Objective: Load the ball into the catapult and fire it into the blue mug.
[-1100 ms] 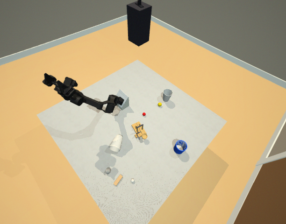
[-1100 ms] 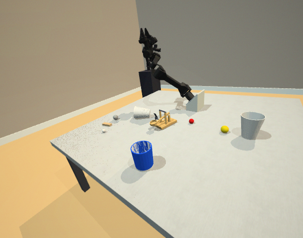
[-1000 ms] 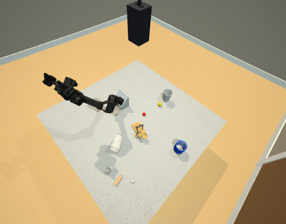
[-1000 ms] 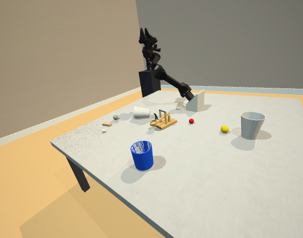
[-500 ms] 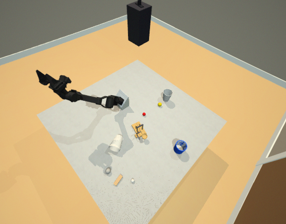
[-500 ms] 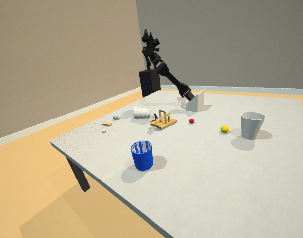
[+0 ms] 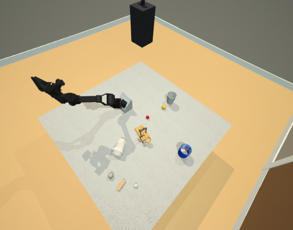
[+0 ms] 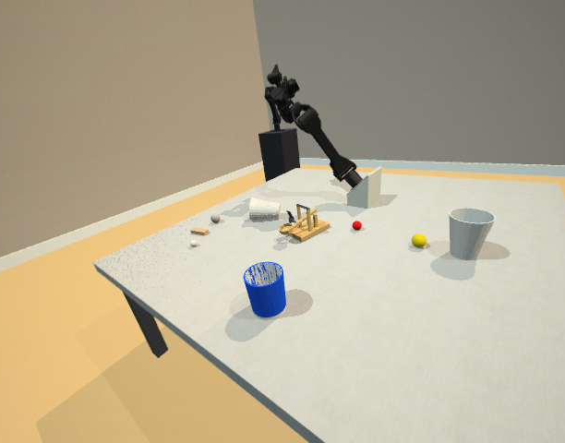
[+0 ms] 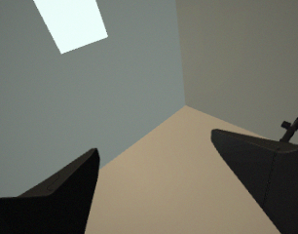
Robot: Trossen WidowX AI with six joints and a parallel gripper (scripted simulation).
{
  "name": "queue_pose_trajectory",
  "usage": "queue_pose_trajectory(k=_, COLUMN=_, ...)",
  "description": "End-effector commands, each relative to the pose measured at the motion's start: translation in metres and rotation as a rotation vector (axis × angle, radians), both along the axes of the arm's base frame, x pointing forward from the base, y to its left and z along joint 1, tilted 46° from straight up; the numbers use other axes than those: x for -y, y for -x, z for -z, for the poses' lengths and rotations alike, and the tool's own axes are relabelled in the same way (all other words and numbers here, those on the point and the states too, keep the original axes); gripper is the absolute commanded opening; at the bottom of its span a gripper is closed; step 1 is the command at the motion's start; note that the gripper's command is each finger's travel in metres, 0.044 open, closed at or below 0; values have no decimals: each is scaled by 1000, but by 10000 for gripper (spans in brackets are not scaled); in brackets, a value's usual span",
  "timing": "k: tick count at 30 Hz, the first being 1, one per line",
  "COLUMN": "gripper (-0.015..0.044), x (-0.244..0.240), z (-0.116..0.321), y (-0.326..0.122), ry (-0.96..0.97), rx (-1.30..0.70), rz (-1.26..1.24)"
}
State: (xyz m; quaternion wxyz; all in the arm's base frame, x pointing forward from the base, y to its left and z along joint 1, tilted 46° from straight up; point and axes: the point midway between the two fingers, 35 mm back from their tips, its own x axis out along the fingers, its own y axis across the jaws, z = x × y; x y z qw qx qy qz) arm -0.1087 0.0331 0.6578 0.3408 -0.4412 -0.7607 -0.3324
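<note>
The wooden catapult [image 7: 140, 129] [image 8: 311, 232] stands mid-table, its spoon end toward the side where the blue mug [image 7: 183, 154] [image 8: 267, 299] stands upright near the table edge. A red ball [image 7: 147, 117] [image 8: 356, 225] lies behind the catapult, and a yellow ball [image 7: 163, 107] [image 8: 418, 240] lies farther off. A grey ball [image 7: 110, 174] [image 8: 215, 218] and a small white ball [image 7: 135, 184] [image 8: 193, 243] lie on the other side. I see no ball in the catapult's spoon. My gripper [image 9: 156, 143] is open and empty, raised high, far from all of these and pointing at the walls.
A grey cup [image 7: 171, 98] [image 8: 469, 235] stands beside the yellow ball. A white cup [image 7: 119, 146] [image 8: 264, 209] lies on its side near the catapult. A small wooden block [image 7: 121, 184] [image 8: 199, 231] lies between the grey and white balls. A pale wedge-shaped block [image 8: 374, 186] stands at the arm's base.
</note>
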Motion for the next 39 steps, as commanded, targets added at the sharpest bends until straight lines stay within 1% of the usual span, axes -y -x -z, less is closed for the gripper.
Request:
queue_pose_trajectory(k=1, gripper=440, x=21, z=2, y=18, ry=-56, rx=65, rz=-54)
queue_pose_trajectory(k=10, gripper=440, x=69, z=9, y=44, ry=-179, rx=183, rz=-171)
queue_pose_trajectory(k=19, gripper=440, x=122, z=21, y=58, ry=-323, rx=276, rz=-285)
queue_pose_trajectory(k=29, gripper=440, x=181, z=37, y=57, ry=-490, rx=345, rz=-400)
queue_pose_trajectory(k=39, gripper=440, x=239, z=57, y=41, ry=-678, rx=385, rz=-510)
